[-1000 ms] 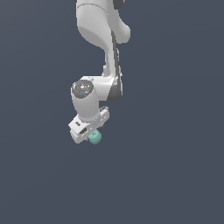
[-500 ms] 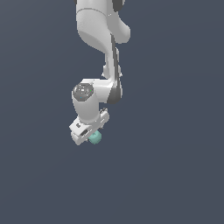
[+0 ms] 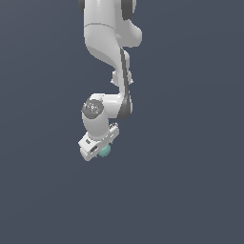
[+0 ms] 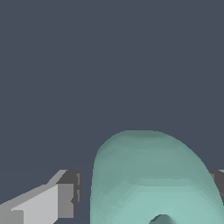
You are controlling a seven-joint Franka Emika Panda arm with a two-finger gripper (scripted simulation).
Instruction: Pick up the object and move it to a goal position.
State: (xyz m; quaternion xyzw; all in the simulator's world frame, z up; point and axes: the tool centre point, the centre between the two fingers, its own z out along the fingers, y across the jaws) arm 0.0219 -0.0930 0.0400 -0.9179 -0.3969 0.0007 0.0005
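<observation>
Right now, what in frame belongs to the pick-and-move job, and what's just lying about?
Job:
- teal ball, sitting between the end effector's fingers
- end effector

Lying about:
- nothing else visible; only plain dark background in both views

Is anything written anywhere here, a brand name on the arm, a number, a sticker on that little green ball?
No readable text in either view.
The white arm bears no lettering or logo.
The gripper is plain.
The teal ball carries only a dark dimple, no label.
</observation>
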